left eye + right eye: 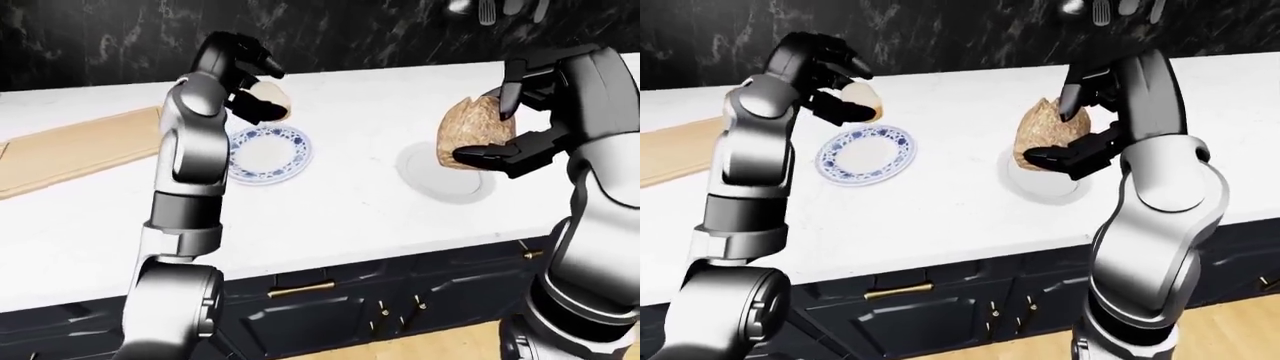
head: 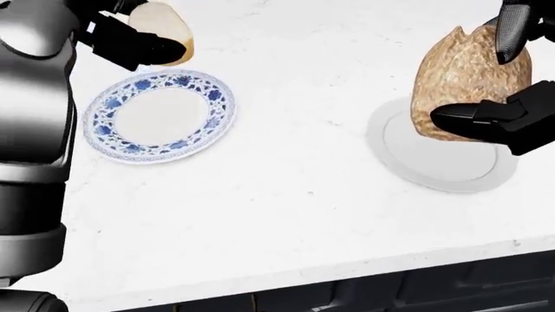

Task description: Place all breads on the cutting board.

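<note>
My left hand [image 1: 256,96] is shut on a small pale bread roll [image 2: 162,25] and holds it just above the top edge of the blue-patterned plate [image 2: 159,116]. My right hand [image 1: 508,124] is shut on a large brown seeded loaf [image 2: 466,81] and holds it upright above the plain white plate [image 2: 438,156]. The wooden cutting board [image 1: 75,148] lies at the left of the white counter in the left-eye view, with nothing on it where it shows.
A dark marble wall [image 1: 380,34] runs along the top of the counter, with utensils [image 1: 485,9] hanging at the upper right. Dark cabinet doors with brass handles [image 1: 300,289] stand below the counter's near edge. Wooden floor shows at the bottom.
</note>
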